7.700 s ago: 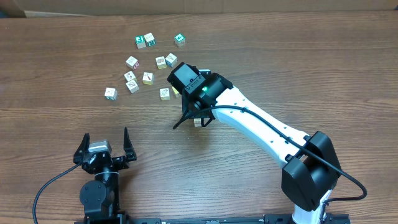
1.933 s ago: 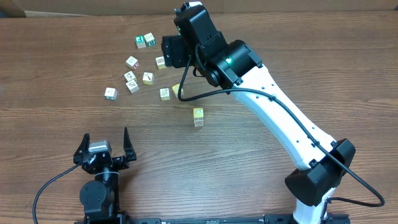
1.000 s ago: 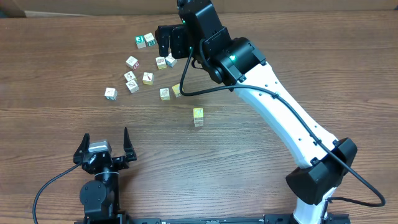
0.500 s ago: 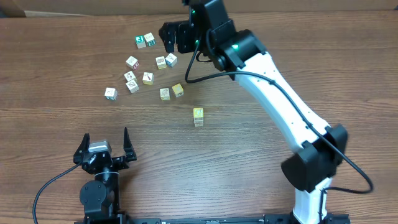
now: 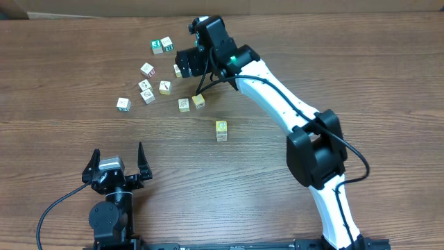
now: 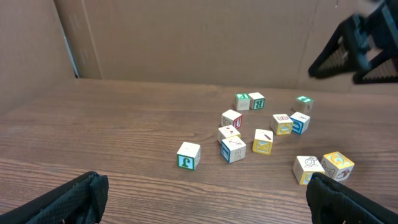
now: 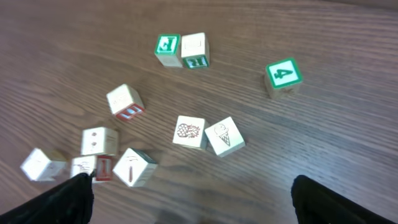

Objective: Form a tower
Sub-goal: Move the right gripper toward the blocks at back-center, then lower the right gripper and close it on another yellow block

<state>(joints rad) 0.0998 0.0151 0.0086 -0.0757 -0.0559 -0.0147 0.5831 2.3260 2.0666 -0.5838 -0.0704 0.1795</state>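
The tower (image 5: 220, 130) is a short stack of small cubes with a yellow one on top, standing alone in the middle of the table. My right gripper (image 5: 186, 64) hovers open over the loose cubes at the back, well away from the tower. In the right wrist view the gripper (image 7: 202, 205) holds nothing; a pair of pale picture cubes (image 7: 189, 132) lies just ahead of its fingertips (image 7: 68, 199). My left gripper (image 5: 116, 163) rests open and empty at the front left, its wide gap (image 6: 208, 202) over bare wood. Neither wrist view shows the tower.
Loose cubes are scattered at the back left: two green-faced ones (image 5: 161, 46), a green "4" cube (image 7: 283, 76), a red-marked cube (image 7: 125, 102), and two yellow-sided cubes (image 5: 191, 103) nearest the tower. A cardboard wall (image 6: 186, 37) lines the table's far edge.
The right arm has swung from the middle of the table back over the loose cubes, its jaws now wide. The tower and the left arm have not moved.
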